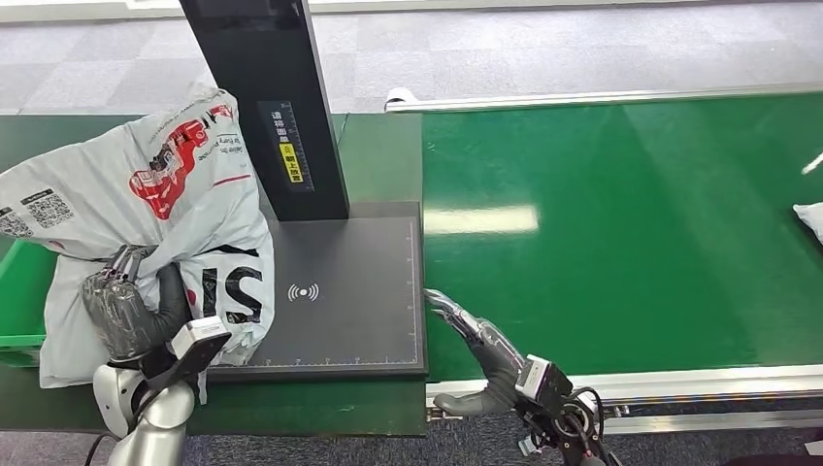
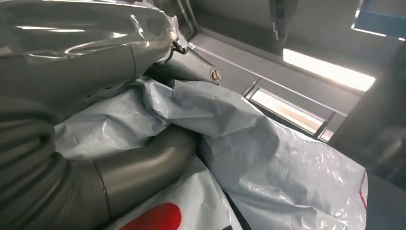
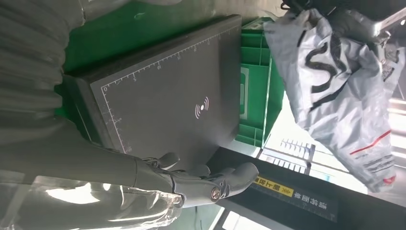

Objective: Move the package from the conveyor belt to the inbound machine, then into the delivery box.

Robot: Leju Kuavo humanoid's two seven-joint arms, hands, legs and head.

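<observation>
Left hand [image 1: 131, 311] clamped on package [image 1: 146, 204] above scanner pad's [image 1: 340, 301] edge, right hand [image 1: 480, 340] spread empty; best carried level toward green box [image 1: 21, 291], grip kept firm.

Your left hand [image 1: 131, 313] grips the grey printed plastic package [image 1: 136, 209] at the left edge of the dark flat scanner platform [image 1: 345, 291], above the green plastic crate [image 1: 21, 291]. Right of the platform runs the green conveyor belt [image 1: 621, 223], your right hand [image 1: 476, 340] at its near edge.
</observation>
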